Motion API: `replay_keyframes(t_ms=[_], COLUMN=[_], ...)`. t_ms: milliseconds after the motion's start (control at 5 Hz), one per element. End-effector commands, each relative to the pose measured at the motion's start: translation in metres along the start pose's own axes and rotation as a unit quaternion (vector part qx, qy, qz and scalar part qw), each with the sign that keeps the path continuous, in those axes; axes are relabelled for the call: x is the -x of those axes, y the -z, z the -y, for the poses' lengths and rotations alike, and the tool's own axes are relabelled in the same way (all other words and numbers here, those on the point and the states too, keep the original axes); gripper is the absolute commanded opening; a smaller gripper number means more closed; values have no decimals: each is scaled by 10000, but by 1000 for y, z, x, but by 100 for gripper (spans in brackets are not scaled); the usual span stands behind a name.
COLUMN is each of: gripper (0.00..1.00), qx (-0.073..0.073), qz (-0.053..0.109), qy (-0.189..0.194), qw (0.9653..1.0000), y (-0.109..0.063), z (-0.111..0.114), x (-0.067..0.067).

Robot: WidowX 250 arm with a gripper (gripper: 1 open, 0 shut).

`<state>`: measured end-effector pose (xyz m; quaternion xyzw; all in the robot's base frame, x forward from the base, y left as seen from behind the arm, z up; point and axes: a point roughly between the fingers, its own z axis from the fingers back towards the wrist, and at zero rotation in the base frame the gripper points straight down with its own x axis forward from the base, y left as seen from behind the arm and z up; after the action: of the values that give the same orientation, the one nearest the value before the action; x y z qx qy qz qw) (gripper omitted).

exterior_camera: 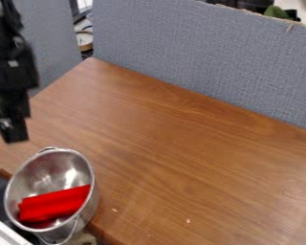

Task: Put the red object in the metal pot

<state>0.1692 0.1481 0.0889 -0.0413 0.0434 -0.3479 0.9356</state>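
**A:** Where is your arm just now?

**B:** Your black robot arm (11, 67) hangs down along the left edge of the brown wooden worktop (182, 144), its upper part cut off by the top of the frame. The black gripper (10, 128) at its lower end points straight down and hovers above the worktop's near left corner, up and to the left of the shiny round silver steel pot (50, 195).

**A:** And the fingers?

**B:** You have them spread apart with nothing between them. They touch neither the pot nor the worktop. The tips are dark and blurred, so you cannot make out their exact shape.

**A:** Where is the bright red bar with rounded ends?

**B:** You will find the red bar (54, 204) lying inside the pot, low in the bowl, slanted from lower left to upper right, its ends against the inner wall. The pot itself sits at the near left corner of the worktop, its lower rim close to the bottom of the frame.

**A:** Anything else you can see?

**B:** A grey-blue fabric partition (207, 57) stands along the far edge of the worktop. The clutter beyond it is too small to identify.
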Motion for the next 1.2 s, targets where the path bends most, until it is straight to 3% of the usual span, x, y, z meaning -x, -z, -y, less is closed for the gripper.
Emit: replay_keyframes(t_ms=[0,200,400,600,800,1000], gripper=[100,100,100,100,100,100], qx=[-154,-31,6,-94,-106,-158], qz=[99,276,343,364,436,427], qy=[-1218,-2138,-2299,-2382,-2857,-3192], qw=[9924,9765,9726,9705,9573,9466], y=[2,25,52,39,6,-12], z=[2,1,4,8,49,87], x=[-7,-11,-16,-19,-50,-78])
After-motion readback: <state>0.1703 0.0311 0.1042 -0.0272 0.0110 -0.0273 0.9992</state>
